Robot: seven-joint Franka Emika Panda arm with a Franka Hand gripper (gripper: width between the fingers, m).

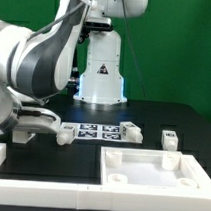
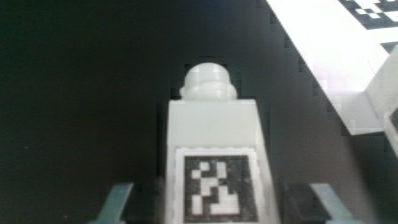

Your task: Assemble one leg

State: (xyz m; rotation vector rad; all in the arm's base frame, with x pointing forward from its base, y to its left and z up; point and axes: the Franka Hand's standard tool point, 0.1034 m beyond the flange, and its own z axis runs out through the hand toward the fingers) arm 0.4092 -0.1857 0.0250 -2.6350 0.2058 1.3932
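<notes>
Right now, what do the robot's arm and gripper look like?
The arm is thick and rounded, with white shells and dark grey joint bands. The gripper has two slim grey fingers. The base carries a triangular warning sticker.

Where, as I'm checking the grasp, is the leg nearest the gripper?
On the exterior view's left, the leg lies on the black table beside the marker board; the wrist view shows it between the fingers of the closed gripper.

The black tabletop (image 1: pixel 51 161) is carrying the thin flat white marker board (image 1: pixel 104 131) at its middle, a large flat white square panel (image 1: pixel 150 168) in front, and a small white stubby leg block (image 1: pixel 170 139) towards the exterior view's right.
</notes>
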